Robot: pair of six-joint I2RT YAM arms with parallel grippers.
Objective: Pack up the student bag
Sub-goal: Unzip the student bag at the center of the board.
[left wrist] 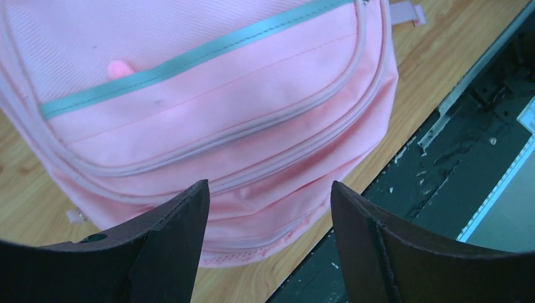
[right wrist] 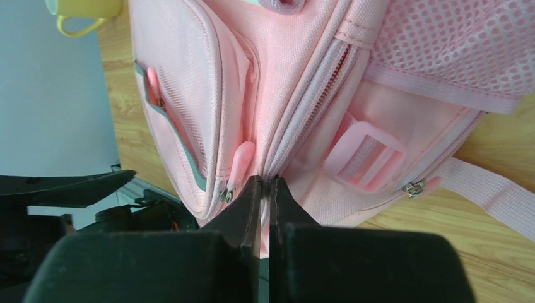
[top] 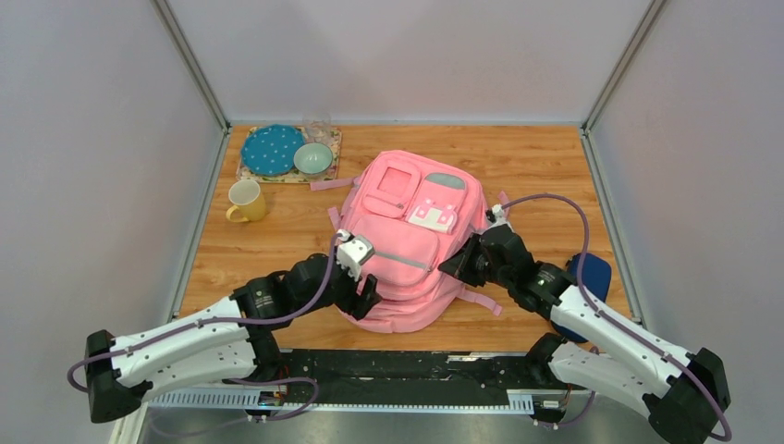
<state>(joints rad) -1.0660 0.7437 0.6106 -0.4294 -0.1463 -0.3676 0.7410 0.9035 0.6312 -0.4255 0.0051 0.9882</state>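
Observation:
The pink student bag (top: 407, 240) lies flat in the middle of the wooden table, pockets up. My left gripper (top: 368, 298) is open and empty, its jaws wide apart just above the bag's near left edge (left wrist: 221, 95). My right gripper (top: 453, 264) is at the bag's right side. In the right wrist view it (right wrist: 266, 182) is shut at the end of the main zip, with a thin pink strip, seemingly the zip pull, pinched between its jaws. The bag's side (right wrist: 284, 95) shows another pink pull and a plastic buckle (right wrist: 364, 156).
A yellow mug (top: 246, 200) stands left of the bag. Behind it a mat holds a blue plate (top: 273, 150), a green bowl (top: 313, 159) and a clear glass (top: 317, 123). A dark blue case (top: 592, 277) lies under my right arm. A black rail (top: 398, 370) runs along the near edge.

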